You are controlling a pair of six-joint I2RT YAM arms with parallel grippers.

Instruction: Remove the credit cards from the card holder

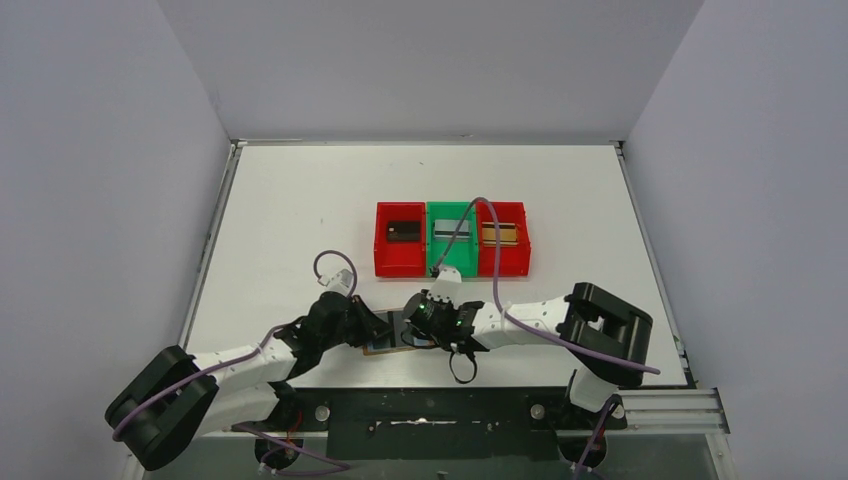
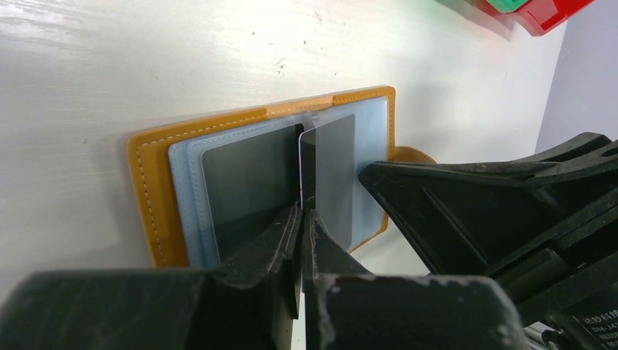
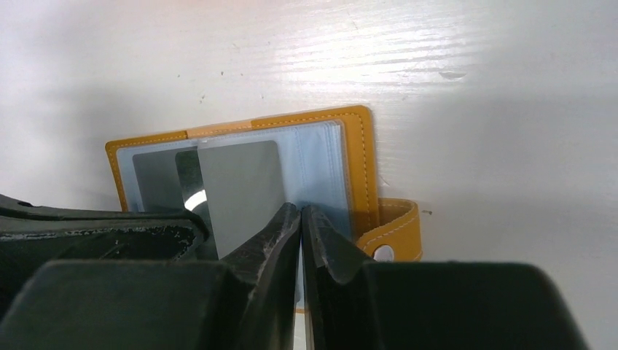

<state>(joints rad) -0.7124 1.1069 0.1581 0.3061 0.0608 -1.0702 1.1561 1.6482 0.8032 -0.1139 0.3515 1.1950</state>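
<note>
Crowding low near the front of the table [image 1: 300, 220], both arms are working over the card holder [image 2: 149, 197]. It is lying open and flat, with its blue-grey pockets facing up and its snap tab [image 3: 393, 230] sticking out at one side.

The left gripper [image 2: 302, 215] is showing its fingers pressed together to a slit. Its tips are sitting at the edge of a dark card [image 2: 335, 175], which is riding partway out of its pocket, while another card [image 2: 248, 182] is lying seated beside it. The right gripper [image 3: 300, 215] is likewise closed, with its tips close against that dark card. I cannot tell whether either pair is pinching card, sleeve or nothing.

Farther back, the left red bin [image 1: 385, 262] is holding a black card [image 1: 403, 231], the green bin [image 1: 432, 215] a silver card [image 1: 452, 230], and the right red bin [image 1: 522, 255] a gold card [image 1: 499, 234].

Judgement: the dark card is being extracted.
- **Doing it well:** one arm should be pinning the leather flat while the other is drawing the card slowly, straight along the pocket mouth.
- **Risks:** the holder may drag along, a sleeve may lift with the card, or the thin card may slip from the tips.
</note>
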